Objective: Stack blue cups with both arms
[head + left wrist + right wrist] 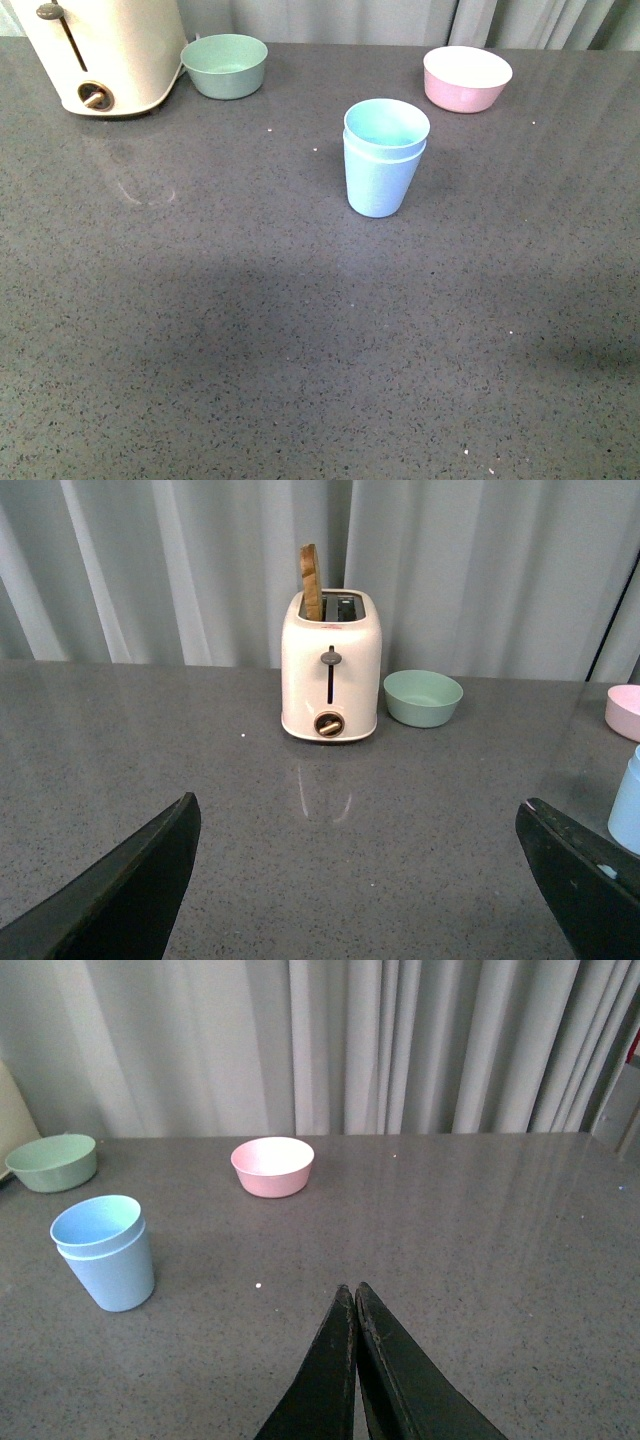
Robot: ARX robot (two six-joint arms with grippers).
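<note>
**Cups nested, both arms clear: what I'd still watch**

The two blue cups (385, 160) stand upright as one stack near the middle of the grey countertop (250, 350), one seated inside the other with only a thin band of the inner rim showing above the outer. As I read it, the stacking itself is done, and neither arm appears in the front view.

My left gripper (365, 880) has its fingers spread wide with nothing between them. Beyond the gap stand the cream toaster (330, 665), a slice of toast (311, 580) poking out of its slot, and the green bowl (423, 697) just beside it. The stack shows only as a sliver close to the outer side of one left finger (585, 880), at the picture's edge. That is my main worry: a sideways swing of this arm towards that side could clip the cups and tip them, since tall light tumblers probably topple easily.

My right gripper (355, 1360) has its fingers pressed together, tips touching, holding nothing. The stack sits ahead of the tips and off to one side, well apart from them; the pink bowl (272, 1166) lies farther out beyond the tips. A straight retreat looks safe, but a forward sweep could nudge the cups.

I can't tell whether the inner cup is seated square; if cocked, a bump to the counter might rock it.
</note>
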